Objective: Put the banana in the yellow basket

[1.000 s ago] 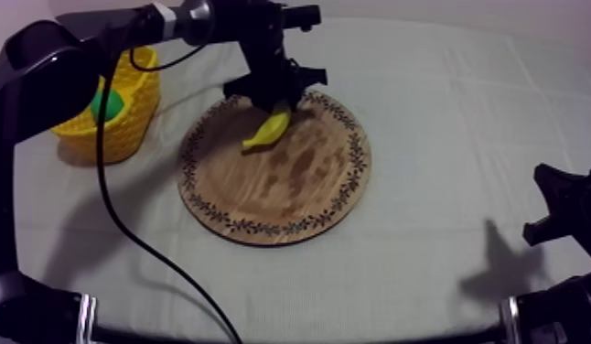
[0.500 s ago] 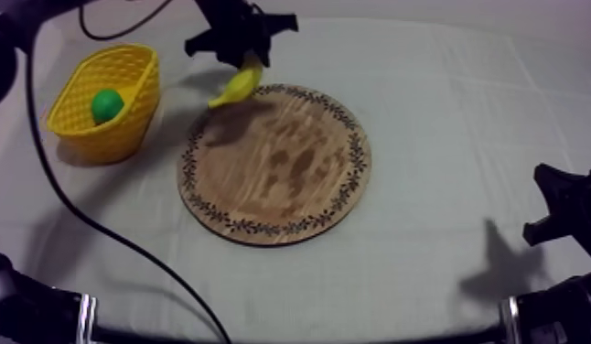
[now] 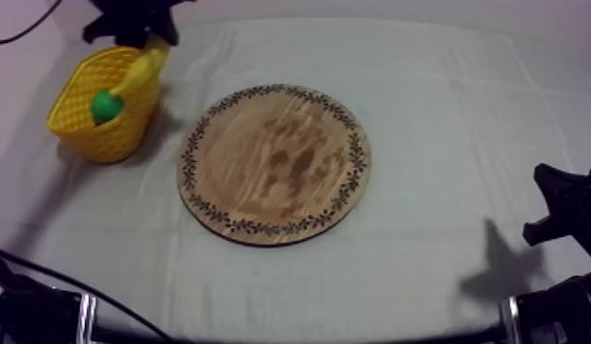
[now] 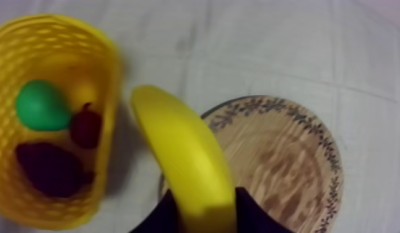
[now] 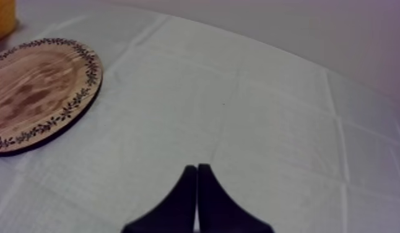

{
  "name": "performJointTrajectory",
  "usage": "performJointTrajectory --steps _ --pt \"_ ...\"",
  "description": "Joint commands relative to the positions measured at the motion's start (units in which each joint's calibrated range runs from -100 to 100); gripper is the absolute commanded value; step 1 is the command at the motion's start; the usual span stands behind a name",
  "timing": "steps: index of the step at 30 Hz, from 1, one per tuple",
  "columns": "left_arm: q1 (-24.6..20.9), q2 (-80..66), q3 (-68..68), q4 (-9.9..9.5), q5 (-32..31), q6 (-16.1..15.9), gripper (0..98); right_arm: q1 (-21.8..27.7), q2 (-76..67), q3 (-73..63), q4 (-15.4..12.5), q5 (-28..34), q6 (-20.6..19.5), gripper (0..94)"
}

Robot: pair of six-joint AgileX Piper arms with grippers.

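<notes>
Left tool (image 4: pixel 205 212) is pinching the banana (image 4: pixel 178 145) by one end, and the fruit dangles below it, right at the basket (image 3: pixel 107 137) rim. Let go now and it could clip that rim and flop onto the surface (image 3: pixel 445 137). Right tool (image 5: pixel 197 181) sits pressed together.

Occlusions, cut-offs
Top view's upper edge clips our left tool (image 3: pixel 148 32); the banana (image 4: pixel 184 155) hides part of the wooden board (image 4: pixel 289 161); we cannot identify the dark mass (image 4: pixel 47 167) in the yellow basket (image 4: pixel 105 149).
</notes>
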Motion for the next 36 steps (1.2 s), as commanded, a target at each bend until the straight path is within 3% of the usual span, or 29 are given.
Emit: performJointTrajectory --steps 1,8,20,30,36 --pt "-1.4 -7.0 6.0 -0.59 0.0 -1.2 18.9 0.0 0.0 0.0 0.0 0.0 0.0 0.3" --pt "-6.3 -16.6 11.3 -2.11 0.8 -4.7 19.7 0.0 0.0 0.0 0.0 0.0 0.0 0.3" --pt "-12.1 -15.8 1.3 -4.31 1.0 -11.2 12.9 0.0 0.0 0.0 0.0 0.0 0.0 0.3" --pt "-14.0 -7.6 -3.2 -4.79 -2.9 -13.4 10.8 0.0 0.0 0.0 0.0 0.0 0.0 0.3" --pt "-14.7 -1.5 -2.7 -4.68 -4.4 -12.8 10.1 0.0 0.0 0.0 0.0 0.0 0.0 0.3"
